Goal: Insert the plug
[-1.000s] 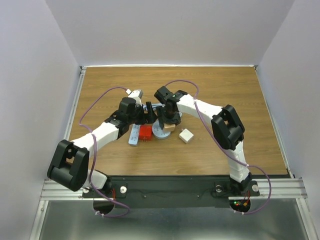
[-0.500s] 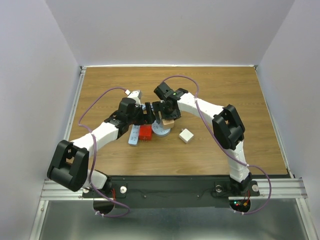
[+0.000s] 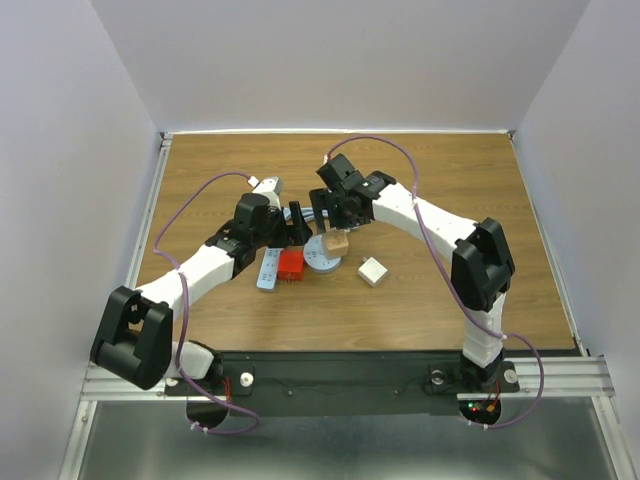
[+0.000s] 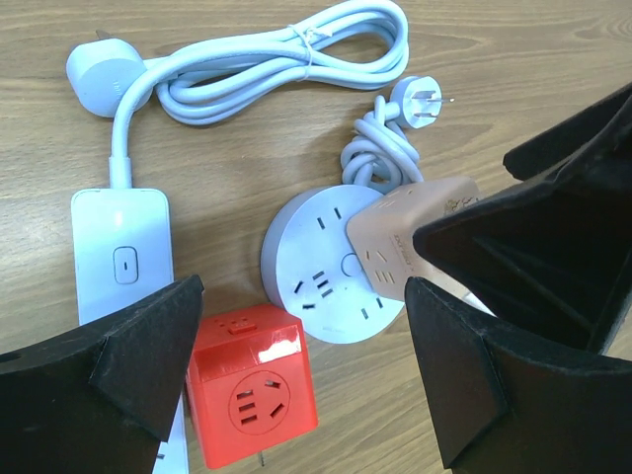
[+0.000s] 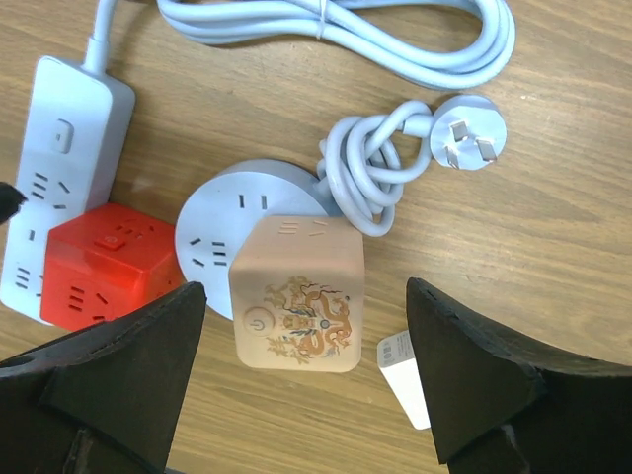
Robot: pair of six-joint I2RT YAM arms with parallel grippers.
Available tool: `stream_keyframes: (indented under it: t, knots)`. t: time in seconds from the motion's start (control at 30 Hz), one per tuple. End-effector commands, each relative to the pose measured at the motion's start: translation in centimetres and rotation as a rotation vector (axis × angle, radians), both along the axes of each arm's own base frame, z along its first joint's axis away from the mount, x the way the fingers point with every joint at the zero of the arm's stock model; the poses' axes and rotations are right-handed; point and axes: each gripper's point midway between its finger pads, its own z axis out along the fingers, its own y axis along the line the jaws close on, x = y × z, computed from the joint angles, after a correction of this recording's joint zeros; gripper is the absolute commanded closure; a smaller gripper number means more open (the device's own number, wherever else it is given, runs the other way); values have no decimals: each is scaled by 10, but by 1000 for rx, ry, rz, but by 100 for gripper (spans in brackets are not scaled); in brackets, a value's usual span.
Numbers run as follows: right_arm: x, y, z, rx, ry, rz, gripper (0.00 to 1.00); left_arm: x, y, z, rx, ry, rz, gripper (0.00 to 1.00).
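The tan cube plug point(image 5: 296, 296), printed with a dragon, stands on the right part of the round white socket point(image 5: 222, 212), tilted slightly; its pins are hidden. My right gripper point(image 5: 306, 296) hangs open above it, with a finger on each side and neither touching. In the top view the tan cube plug point(image 3: 337, 243) lies just in front of the right gripper point(image 3: 335, 210). My left gripper point(image 4: 304, 296) is open over the round socket point(image 4: 321, 267) and the red cube socket point(image 4: 252, 395), holding nothing.
A white power strip point(image 4: 120, 257) lies left of the red cube, its coiled cord point(image 4: 286, 59) behind. The round socket's own three-pin plug point(image 5: 464, 133) rests on the wood. A small white block point(image 3: 372, 271) sits to the right. The two grippers point(image 3: 297, 225) are close together.
My right gripper has opened, let go of the tan cube and risen toward the back. The cube stays on the round socket. The left arm has hardly moved.
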Motion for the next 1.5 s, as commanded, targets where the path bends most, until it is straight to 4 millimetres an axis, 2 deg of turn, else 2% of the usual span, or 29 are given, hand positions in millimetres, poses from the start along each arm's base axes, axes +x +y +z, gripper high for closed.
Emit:
stream_keyframes:
  t: [0.0, 0.13, 0.4, 0.63, 0.73, 0.83, 0.93, 0.97, 1.1, 1.3, 1.47]
  knots:
    - [-2, 0, 2, 11, -21, -1, 13, 7, -6, 29, -29, -64, -12, 5]
    - [-10, 3, -5, 32, 11, 21, 14, 8, -6, 29, -28, -62, -10, 5]
    - [-12, 6, -15, 43, 16, 45, 17, 8, -7, 25, -25, -52, -13, 5]
    - [-8, 12, -21, 50, 4, 75, 30, 8, -7, 22, -19, -43, -13, 5]
    - [-10, 12, -24, 50, 12, 84, 43, 8, -7, 22, -20, -44, -13, 5]
    - [-13, 9, -27, 39, 20, 85, 53, 9, -7, 22, -20, -44, -13, 5]
    - [-18, 4, -35, 24, 39, 85, 73, 8, -7, 21, -19, -41, -13, 5]
    - [-22, 1, -41, 15, 53, 80, 85, 8, -7, 22, -19, -41, -17, 5]
    - [-31, -4, -59, -5, 99, 74, 99, 10, -8, 21, -18, -40, -17, 5]
    - [-42, -6, -77, -37, 115, 77, 100, 9, -8, 18, -14, -32, -19, 5]
    - [-61, -18, -106, -64, 169, 62, 100, 10, -7, 18, -11, -34, -14, 5]
